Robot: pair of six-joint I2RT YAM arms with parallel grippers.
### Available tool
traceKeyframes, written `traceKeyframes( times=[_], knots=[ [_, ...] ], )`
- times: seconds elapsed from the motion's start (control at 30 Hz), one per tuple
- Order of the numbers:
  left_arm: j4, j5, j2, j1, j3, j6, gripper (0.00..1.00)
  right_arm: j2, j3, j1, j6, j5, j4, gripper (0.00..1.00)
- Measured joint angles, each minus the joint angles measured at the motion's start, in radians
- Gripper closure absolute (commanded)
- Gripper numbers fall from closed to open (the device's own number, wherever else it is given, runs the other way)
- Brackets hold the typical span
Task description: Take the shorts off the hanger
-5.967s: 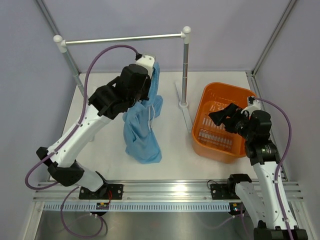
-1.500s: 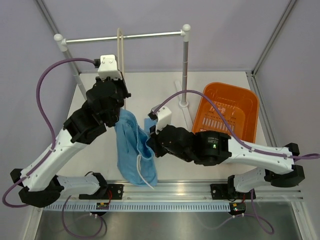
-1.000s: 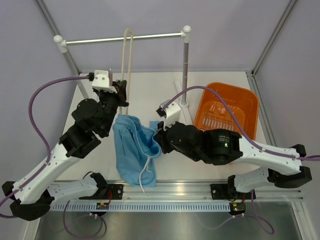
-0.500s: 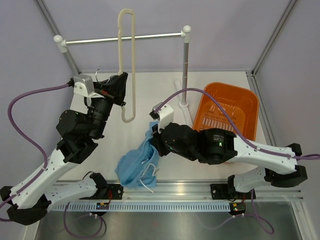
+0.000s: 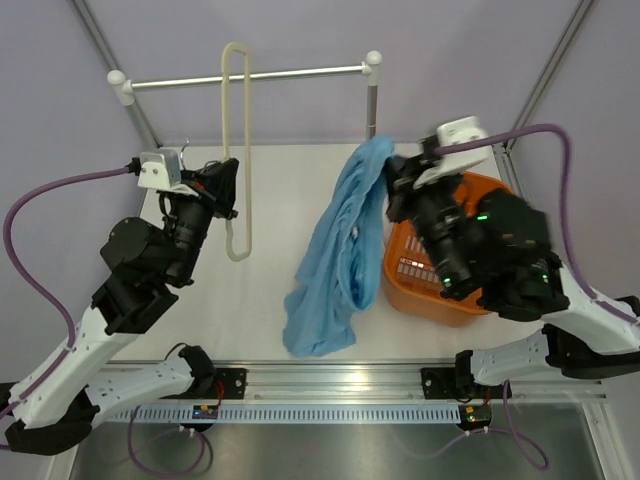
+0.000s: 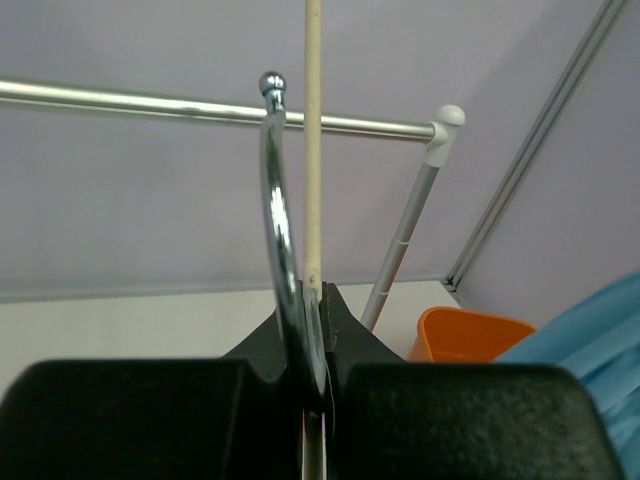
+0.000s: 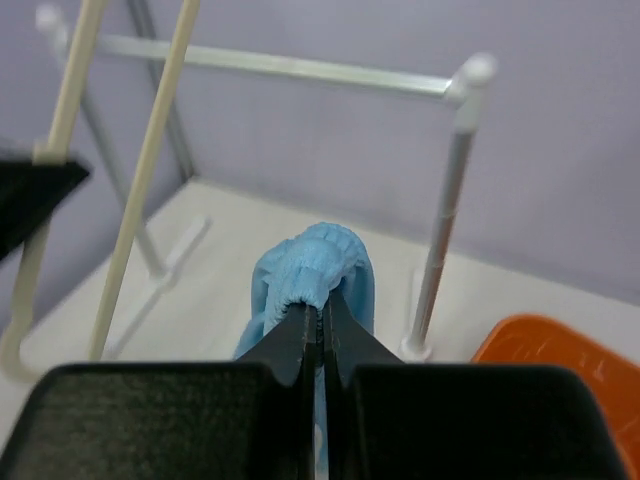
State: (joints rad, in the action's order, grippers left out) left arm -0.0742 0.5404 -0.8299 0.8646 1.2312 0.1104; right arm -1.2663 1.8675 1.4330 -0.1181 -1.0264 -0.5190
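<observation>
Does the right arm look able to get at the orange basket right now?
Probably yes: the right arm, jaws shut on the shorts, looks to be to the left of the orange basket, with nothing between them.

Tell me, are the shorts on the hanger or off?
Off: the shorts dangle from the right fingers, apart from the bare hanger.

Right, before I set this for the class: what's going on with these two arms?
The left claw is shut on the hanger, holding it up near the rail. The right claw is shut on the shorts, which hang from it beside the orange basket. The shorts are already off the hanger and apart from it.
</observation>
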Motion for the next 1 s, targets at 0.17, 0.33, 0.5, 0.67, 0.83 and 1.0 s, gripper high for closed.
traceKeyframes(
  times=[0.17, 0.33, 0.5, 0.67, 0.83, 1.0],
  knots=[
    [-0.068, 0.02, 0.065, 0.0, -0.052, 0.017, 1.0, 0.101, -0.008, 0.0, -0.562, -0.09, 0.64, 1.0],
    [-0.121, 0.029, 0.109, 0.0, -0.102, 0.023, 1.0, 0.22, -0.005, 0.0, -0.872, -0.074, 1.009, 1.0],
    [-0.156, 0.028, 0.11, 0.0, -0.131, 0.027, 1.0, 0.299, -0.013, 0.0, -1.098, -0.036, 1.3, 1.0],
    [-0.174, 0.026, 0.11, 0.0, -0.144, 0.031, 1.0, 0.351, -0.137, -0.001, -1.163, -0.031, 1.39, 1.0],
    [-0.18, 0.02, 0.11, 0.0, -0.145, 0.043, 1.0, 0.369, -0.243, 0.0, -1.088, -0.039, 1.299, 1.0],
    [-0.18, 0.016, 0.114, 0.0, -0.145, 0.049, 1.0, 0.354, -0.251, -0.002, -1.013, -0.044, 1.195, 1.0]
  ],
)
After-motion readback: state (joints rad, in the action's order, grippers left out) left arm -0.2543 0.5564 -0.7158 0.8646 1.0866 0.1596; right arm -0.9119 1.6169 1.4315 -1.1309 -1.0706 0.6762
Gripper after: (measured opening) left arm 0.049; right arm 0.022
